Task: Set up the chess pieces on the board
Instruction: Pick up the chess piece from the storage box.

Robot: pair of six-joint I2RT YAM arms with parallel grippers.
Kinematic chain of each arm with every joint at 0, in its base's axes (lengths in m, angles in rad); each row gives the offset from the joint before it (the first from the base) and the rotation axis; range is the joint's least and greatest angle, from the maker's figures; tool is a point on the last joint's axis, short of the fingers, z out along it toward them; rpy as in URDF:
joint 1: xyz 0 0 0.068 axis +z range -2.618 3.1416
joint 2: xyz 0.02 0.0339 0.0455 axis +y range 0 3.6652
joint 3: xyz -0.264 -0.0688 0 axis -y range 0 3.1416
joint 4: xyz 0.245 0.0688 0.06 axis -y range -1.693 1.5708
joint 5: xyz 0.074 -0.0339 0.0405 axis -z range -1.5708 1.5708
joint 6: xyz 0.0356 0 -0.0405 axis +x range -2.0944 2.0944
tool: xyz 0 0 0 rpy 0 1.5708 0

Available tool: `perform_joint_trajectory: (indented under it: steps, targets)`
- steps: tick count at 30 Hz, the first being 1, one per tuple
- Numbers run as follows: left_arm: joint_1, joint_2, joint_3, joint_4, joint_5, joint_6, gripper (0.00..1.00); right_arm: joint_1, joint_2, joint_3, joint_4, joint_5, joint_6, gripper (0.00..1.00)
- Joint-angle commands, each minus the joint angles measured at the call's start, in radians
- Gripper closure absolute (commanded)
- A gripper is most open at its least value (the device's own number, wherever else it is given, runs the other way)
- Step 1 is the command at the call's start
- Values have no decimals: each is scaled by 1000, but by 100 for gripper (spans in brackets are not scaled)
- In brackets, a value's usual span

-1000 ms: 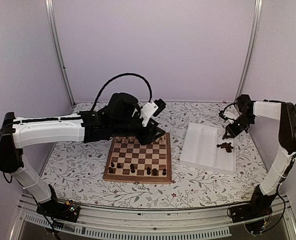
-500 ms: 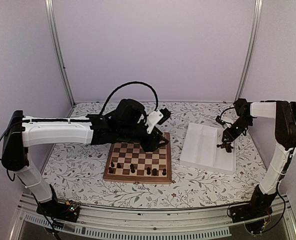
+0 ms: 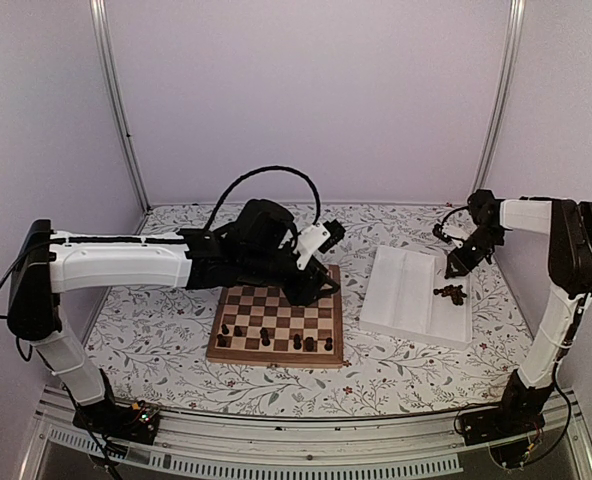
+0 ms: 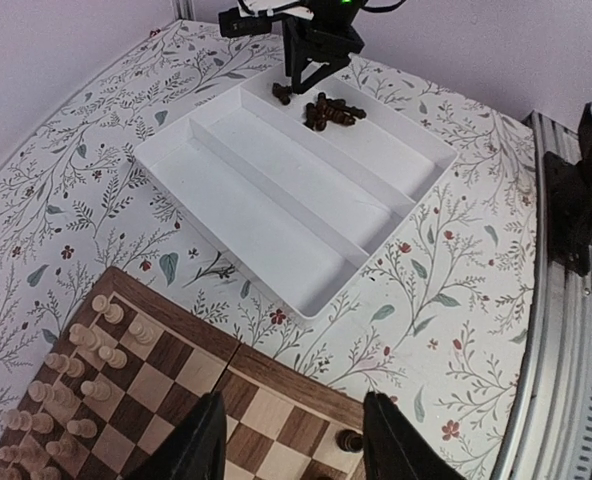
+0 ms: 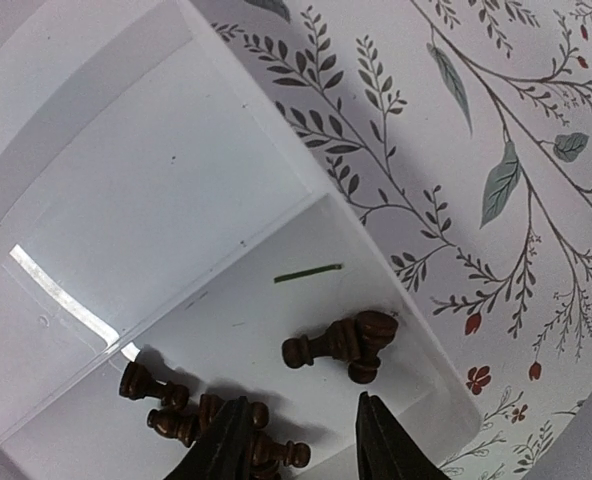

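Note:
The board lies at the table's centre. Several dark chess pieces stand on its near rows. More dark pieces lie in a heap in the right compartment of the white tray. My left gripper hangs open and empty over the board's far right part. The left wrist view shows the board's edge and one dark piece between its open jaws. My right gripper is open and empty above the heap. The right wrist view shows it over toppled pieces.
Pale cream chessmen crowd the board's far rows, under my left arm in the top view. The tray's other compartments hold nothing. A thin green sliver lies in the tray's piece compartment. Walls and frame posts enclose the table.
My right gripper dipped toward the heap in the tray, then rose again with nothing in it. My left arm shifted a little to the right over the board's far edge.

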Motion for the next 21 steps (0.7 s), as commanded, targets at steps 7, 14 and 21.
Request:
perform_joint_trajectory:
  steps: [7,14,21]
  targets:
    - [-29,-4,7,-24,9,-32,51,1,140,122,18,-12,111,56]
    - [-31,-14,-20,-24,5,-39,51,1,172,117,-5,-27,130,55]
    - [-37,-15,-29,-21,9,-42,51,0,167,95,-22,-53,149,64]
